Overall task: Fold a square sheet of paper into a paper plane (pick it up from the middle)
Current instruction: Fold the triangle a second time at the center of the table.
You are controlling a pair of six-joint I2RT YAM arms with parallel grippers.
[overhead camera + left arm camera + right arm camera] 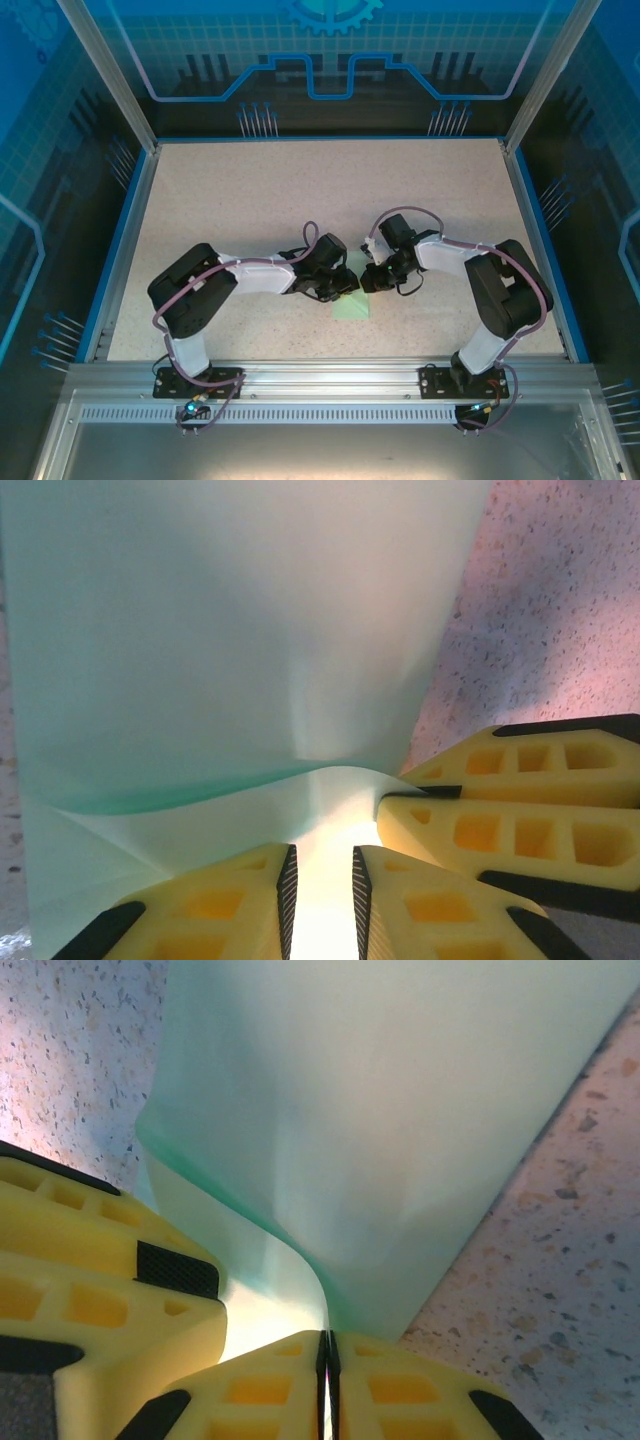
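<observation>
Broadly, the speckled beige worktop (300, 200) carries the thin pale mint-green square sheet of paper (352, 306) near its front middle, between both arms. One edge is raised into a curved fold, seemingly to start a crease. The right pincer (327, 1345) is clenched on that lifted edge, holding it up. The left pincer (323, 865) stands slightly parted astride the bulge, probably ready to press it flat.
</observation>
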